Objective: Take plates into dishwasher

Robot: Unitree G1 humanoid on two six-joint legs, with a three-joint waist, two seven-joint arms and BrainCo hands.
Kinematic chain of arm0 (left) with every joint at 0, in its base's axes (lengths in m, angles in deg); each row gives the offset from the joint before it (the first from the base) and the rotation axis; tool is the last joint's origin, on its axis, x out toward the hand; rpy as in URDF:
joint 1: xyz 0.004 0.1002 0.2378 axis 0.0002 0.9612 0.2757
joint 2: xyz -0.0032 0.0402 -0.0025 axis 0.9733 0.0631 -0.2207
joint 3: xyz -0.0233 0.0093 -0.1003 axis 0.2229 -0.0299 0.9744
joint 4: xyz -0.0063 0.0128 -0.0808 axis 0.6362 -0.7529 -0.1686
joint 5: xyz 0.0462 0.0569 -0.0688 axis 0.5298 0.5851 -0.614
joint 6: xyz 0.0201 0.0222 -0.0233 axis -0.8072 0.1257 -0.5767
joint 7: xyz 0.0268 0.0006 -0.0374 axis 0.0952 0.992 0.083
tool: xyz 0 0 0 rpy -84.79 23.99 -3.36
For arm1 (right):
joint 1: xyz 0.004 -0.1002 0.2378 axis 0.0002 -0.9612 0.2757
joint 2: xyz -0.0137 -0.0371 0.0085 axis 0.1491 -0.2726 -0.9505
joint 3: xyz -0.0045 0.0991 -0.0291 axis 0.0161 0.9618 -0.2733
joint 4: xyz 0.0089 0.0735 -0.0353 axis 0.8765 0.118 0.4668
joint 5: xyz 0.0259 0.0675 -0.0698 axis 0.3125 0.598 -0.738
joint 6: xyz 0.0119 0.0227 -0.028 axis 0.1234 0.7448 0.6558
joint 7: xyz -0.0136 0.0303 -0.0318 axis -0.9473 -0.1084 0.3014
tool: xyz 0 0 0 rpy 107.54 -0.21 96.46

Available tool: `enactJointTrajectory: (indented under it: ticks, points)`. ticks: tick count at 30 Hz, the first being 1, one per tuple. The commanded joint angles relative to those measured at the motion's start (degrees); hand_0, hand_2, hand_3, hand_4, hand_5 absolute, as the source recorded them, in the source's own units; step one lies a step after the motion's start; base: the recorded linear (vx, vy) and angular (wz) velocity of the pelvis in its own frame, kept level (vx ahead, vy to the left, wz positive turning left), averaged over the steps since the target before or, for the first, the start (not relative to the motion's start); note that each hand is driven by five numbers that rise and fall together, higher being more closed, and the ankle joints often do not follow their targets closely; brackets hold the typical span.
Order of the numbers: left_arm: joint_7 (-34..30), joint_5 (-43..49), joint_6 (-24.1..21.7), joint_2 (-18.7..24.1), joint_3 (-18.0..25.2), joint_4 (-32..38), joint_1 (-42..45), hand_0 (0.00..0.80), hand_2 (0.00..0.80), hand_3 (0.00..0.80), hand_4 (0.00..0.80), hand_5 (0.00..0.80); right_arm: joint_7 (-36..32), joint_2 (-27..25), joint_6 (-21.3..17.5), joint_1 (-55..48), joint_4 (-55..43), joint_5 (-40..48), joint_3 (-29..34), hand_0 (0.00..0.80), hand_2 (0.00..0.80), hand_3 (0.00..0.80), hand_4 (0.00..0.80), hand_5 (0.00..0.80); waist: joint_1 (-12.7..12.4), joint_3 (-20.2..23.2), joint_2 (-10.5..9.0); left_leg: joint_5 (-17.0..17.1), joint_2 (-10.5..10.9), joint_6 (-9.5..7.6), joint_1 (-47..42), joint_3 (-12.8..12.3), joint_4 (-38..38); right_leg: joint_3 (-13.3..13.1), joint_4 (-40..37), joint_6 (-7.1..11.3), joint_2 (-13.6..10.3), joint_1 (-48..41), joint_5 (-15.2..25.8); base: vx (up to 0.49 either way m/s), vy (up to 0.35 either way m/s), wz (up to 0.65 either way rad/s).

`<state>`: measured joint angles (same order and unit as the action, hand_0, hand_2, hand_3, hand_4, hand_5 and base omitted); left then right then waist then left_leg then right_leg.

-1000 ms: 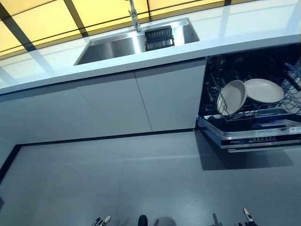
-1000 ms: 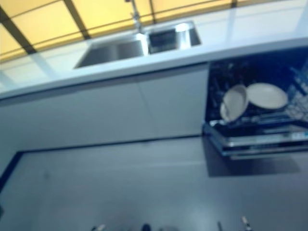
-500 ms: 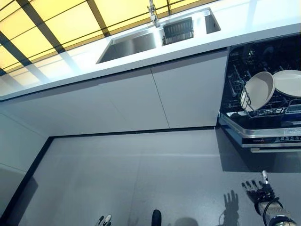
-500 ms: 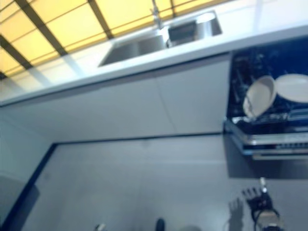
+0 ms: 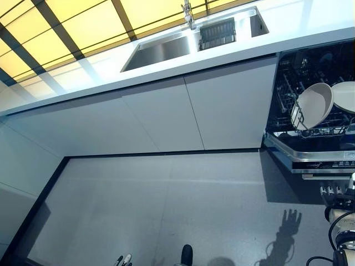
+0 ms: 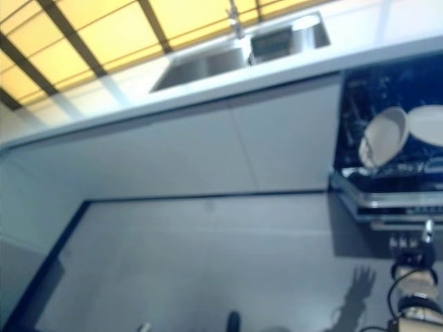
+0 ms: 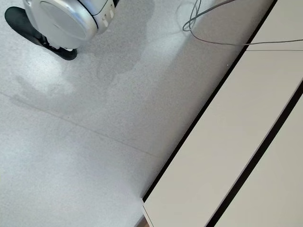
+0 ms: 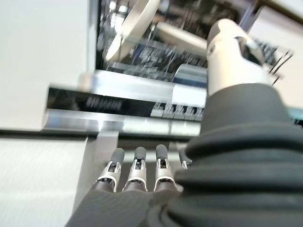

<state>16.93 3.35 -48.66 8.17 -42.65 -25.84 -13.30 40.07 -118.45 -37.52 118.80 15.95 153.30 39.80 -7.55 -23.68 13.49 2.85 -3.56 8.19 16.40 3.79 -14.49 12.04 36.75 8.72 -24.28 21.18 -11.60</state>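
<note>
The open dishwasher [image 5: 310, 111] is at the right, under the counter. Its rack holds two pale plates: one stands on edge [image 5: 313, 105], the other lies flat [image 5: 345, 95] beside it. Both show again in the right wrist view, the standing plate [image 8: 135, 23] and the flat plate [image 8: 182, 35]. My right hand [image 5: 334, 195] is open and empty, low in front of the dishwasher's control strip [image 5: 324, 164], with its fingers [image 8: 137, 168] straight and pointing at the strip. My left hand [image 5: 121, 259] barely shows at the bottom edge.
A steel sink [image 5: 166, 49] with a faucet [image 5: 188, 10] and a dark strainer basket [image 5: 217, 33] is set in the white counter [image 5: 83, 77]. White cabinet doors [image 5: 166, 113] run left of the dishwasher. Grey floor [image 5: 166, 205] lies in front.
My right hand has risen from the floor level towards the dishwasher's front. The camera has shifted a little, moving the scene rightward in the picture. The plates have not moved.
</note>
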Motion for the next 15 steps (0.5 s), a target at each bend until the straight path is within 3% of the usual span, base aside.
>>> enactJointTrajectory:
  ticks: [1, 15]
  points:
    - [0.71, -2.08, -0.91, 5.54, 0.07, 1.11, 0.22, 0.0, 0.0, 0.0, 0.0, 0.0, -3.15, -1.83, -1.57, 6.16, -4.12, 1.82, 0.95, 0.0, 0.0, 0.0, 0.0, 0.0, -1.46, -0.25, -2.09, -2.66, 1.75, -4.19, 1.31, -1.81, -6.7, 2.61, -0.5, -5.69, 2.82, -4.21, 1.12, 0.036, -0.021, 0.02]
    - [1.83, 0.31, 1.06, 8.14, 1.5, 2.74, 1.18, 0.0, 0.0, 0.0, 0.0, 0.0, -8.26, -5.51, 1.74, 20.65, -7.13, 0.62, -7.01, 0.0, 0.0, 0.0, 0.0, 0.0, -4.88, 1.47, -4.33, -2.79, 0.9, -3.56, 0.75, -0.11, -7.54, 4.08, -0.71, -5.85, 3.96, -7.4, -0.66, 0.078, -0.055, 0.03]
